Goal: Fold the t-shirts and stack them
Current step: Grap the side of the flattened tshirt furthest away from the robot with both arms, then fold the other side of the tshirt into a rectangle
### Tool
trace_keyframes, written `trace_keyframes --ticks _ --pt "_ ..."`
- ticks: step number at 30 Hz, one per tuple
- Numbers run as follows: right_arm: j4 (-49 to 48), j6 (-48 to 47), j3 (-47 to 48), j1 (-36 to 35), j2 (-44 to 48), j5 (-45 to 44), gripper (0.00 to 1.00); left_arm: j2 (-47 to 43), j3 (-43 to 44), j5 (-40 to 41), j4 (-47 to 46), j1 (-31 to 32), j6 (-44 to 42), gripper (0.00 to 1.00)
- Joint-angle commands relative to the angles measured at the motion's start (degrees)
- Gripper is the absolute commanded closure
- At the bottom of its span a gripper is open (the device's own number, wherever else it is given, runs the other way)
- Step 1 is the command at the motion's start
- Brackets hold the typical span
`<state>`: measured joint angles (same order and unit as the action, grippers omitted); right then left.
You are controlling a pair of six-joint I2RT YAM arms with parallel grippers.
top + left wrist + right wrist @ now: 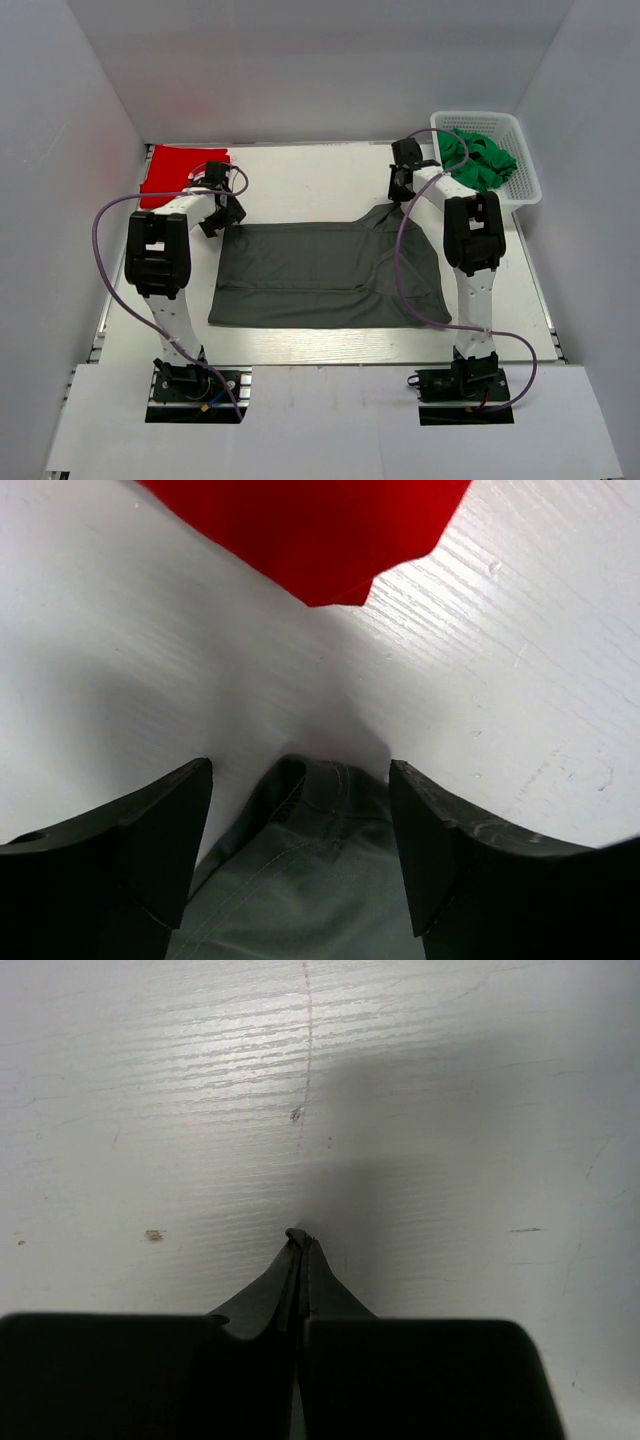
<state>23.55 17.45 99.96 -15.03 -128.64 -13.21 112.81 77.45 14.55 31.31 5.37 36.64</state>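
Note:
A dark grey t-shirt lies spread flat across the middle of the white table. A red t-shirt sits folded at the back left; its corner also shows in the left wrist view. My left gripper hangs over the grey shirt's far left corner. Its jaws stand open with the corner's hem lying between them, not pinched. My right gripper is shut on the grey shirt's far right corner, pulling it into a small peak. A tip of the grey cloth sticks out past the shut right gripper.
A white basket holding crumpled green cloth stands at the back right corner. White walls close in the table on three sides. Purple cables loop from both arms over the table.

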Motion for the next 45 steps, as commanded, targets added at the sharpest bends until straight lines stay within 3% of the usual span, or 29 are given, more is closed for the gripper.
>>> trace_keyframes --ticks 1,5,6,9,13,15,19,31,45 --pt "-0.1 -0.8 2.0 0.1 1.7 1.2 1.00 -5.0 -1.8 -0.7 -3.3 -0.1 -0.5 0.20" --pt "0.4 -0.6 1.8 0.1 1.6 0.8 1.00 -4.4 -1.8 -0.7 -3.4 -0.1 -0.5 0.42" --pt "0.4 -0.6 1.7 0.1 1.6 0.5 1.00 -3.7 -1.2 -0.7 -2.6 -0.1 -0.5 0.53" --pt "0.7 -0.7 1.4 0.1 2.0 0.3 1.00 -3.7 -1.2 0.5 -2.0 -0.1 0.0 0.62" --pt "0.9 -0.8 1.2 0.1 2.1 0.1 1.00 -3.7 -1.2 1.1 -2.0 -0.1 0.6 0.91" --pt "0.9 -0.9 1.0 0.1 2.3 0.8 1.00 -3.7 -1.2 1.1 -2.0 -0.1 0.6 1.00" --pt "-1.5 -2.2 -2.1 0.0 4.9 2.4 1.00 -4.7 -1.2 -0.3 -3.4 -0.1 0.6 1.00" --pt "-10.0 -1.0 -27.1 -0.3 31.9 6.3 1.00 -19.9 -14.0 0.2 -7.5 1.1 -0.1 1.00" --pt "-4.3 4.7 -51.9 -0.5 61.0 8.8 1.00 -35.8 -26.6 -1.5 -5.3 1.1 3.3 1.00"
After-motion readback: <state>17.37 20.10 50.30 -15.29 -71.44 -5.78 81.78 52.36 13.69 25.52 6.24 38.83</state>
